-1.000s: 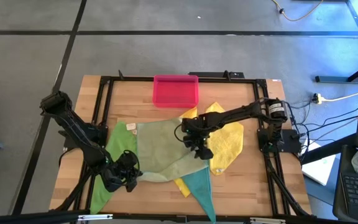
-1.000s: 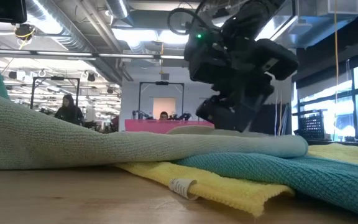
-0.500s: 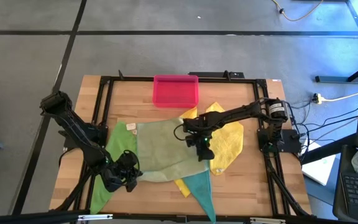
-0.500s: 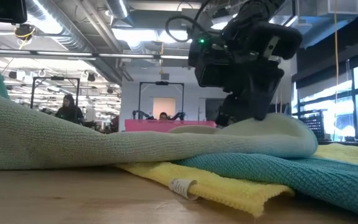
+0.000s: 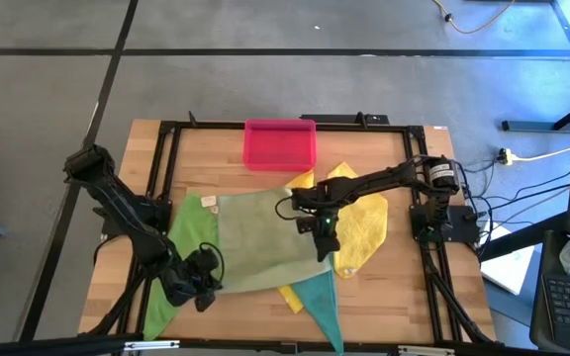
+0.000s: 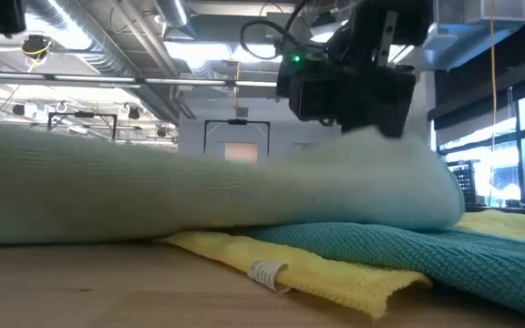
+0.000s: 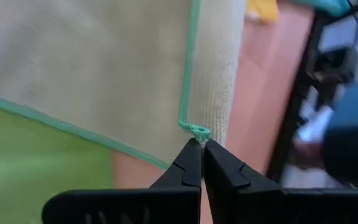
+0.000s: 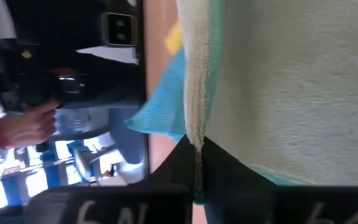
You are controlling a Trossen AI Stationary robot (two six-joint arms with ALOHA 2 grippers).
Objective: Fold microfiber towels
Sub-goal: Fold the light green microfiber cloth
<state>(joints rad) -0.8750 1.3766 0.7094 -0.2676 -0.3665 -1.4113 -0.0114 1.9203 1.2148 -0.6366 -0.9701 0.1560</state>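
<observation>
The pale olive towel point(image 5: 265, 237) lies spread mid-table over a bright green towel point(image 5: 179, 235), a yellow towel point(image 5: 366, 222), a second yellow one point(image 5: 290, 295) and a teal one point(image 5: 318, 305). My left gripper point(image 5: 202, 284) is shut on the olive towel's near left corner. My right gripper point(image 5: 323, 240) is shut on its near right corner. In the low view the olive towel point(image 6: 199, 191) stands raised across the picture, above the teal towel point(image 6: 427, 251) and the yellow one point(image 6: 317, 273). My left gripper pinches the olive towel's near left corner point(image 7: 197, 132), at its green-stitched hem, between its two fingertips. The fingers slant down from the table's left. The corner is held up off the bright green towel. My right gripper pinches the olive towel's near right corner, on the folded-over hem point(image 8: 196, 138), between its two fingers. The fingers slant down from the table's right. That edge is lifted clear of the teal towel, and the cloth runs fairly taut toward the other gripper.
A pink rectangular tray point(image 5: 280, 144) stands at the table's far middle. A black metal frame point(image 5: 166, 158) runs around the tabletop. Bare wood shows at the far left and the near right. A person's hand point(image 8: 17, 127) shows in the room beyond.
My right gripper has rolled its wrist and shut on the olive towel's near right corner, taking hold and rising slightly. The towel's near edge has come up off the teal and yellow towels and is drawn out between both grippers.
</observation>
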